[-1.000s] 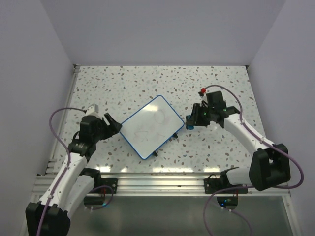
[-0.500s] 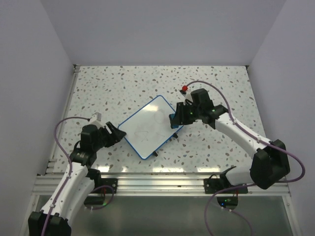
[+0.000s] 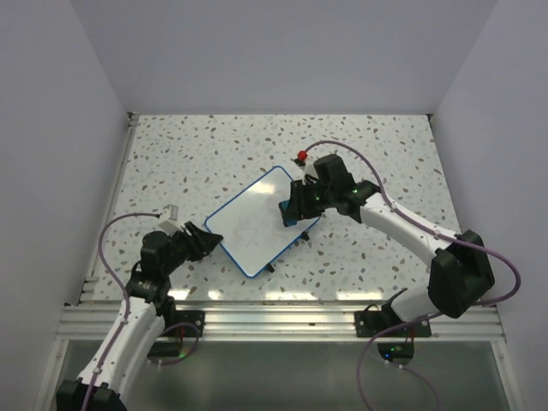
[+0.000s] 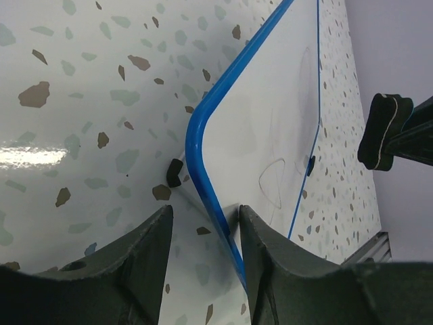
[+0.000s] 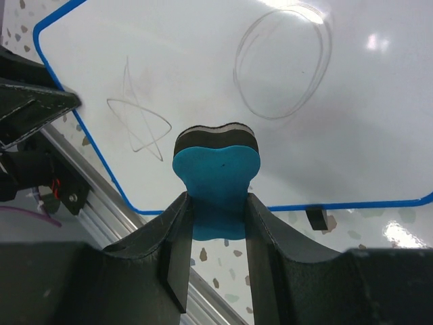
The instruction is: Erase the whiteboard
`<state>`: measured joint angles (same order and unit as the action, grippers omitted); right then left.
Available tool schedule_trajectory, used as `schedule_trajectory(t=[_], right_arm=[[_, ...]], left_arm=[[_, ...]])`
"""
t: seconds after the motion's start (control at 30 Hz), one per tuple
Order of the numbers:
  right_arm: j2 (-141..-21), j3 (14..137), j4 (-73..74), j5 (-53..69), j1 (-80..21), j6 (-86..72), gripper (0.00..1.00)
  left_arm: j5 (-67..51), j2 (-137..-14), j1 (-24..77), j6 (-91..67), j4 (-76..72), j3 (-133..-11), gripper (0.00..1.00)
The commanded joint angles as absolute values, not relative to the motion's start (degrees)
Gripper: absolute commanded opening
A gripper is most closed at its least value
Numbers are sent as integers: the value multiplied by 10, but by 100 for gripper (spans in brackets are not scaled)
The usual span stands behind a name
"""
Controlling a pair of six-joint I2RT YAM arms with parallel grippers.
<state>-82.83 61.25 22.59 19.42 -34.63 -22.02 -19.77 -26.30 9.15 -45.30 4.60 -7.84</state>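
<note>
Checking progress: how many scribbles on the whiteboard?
2 on the whiteboard: an oval upper right in the right wrist view, a star-like scribble at left; the eraser may hide more.

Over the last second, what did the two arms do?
The right gripper, shut on the blue eraser, swung left from beside the whiteboard to over its right end. The left gripper slid nearer, narrowing astride the board's rim by its left corner. Whiteboard and scribbles stayed put.

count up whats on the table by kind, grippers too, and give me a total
whiteboard: 1
blue eraser: 1
grippers: 2 (left gripper, right gripper)
total: 4
</note>
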Motion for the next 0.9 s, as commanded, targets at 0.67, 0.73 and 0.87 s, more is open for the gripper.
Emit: schedule_trajectory(t=[0.67,0.73,0.87], right_arm=[[-910,679,175,106,-452,-203,0],[-911,681,176,105,-453,-202,0],[-923,690,183,99,-461,-198,0]], left_arm=[[-292,-310,94,-458,-206,16,31],[-291,-322,95,-457,-216,19,31],[-285,-340,94,-461,-228,26,21]])
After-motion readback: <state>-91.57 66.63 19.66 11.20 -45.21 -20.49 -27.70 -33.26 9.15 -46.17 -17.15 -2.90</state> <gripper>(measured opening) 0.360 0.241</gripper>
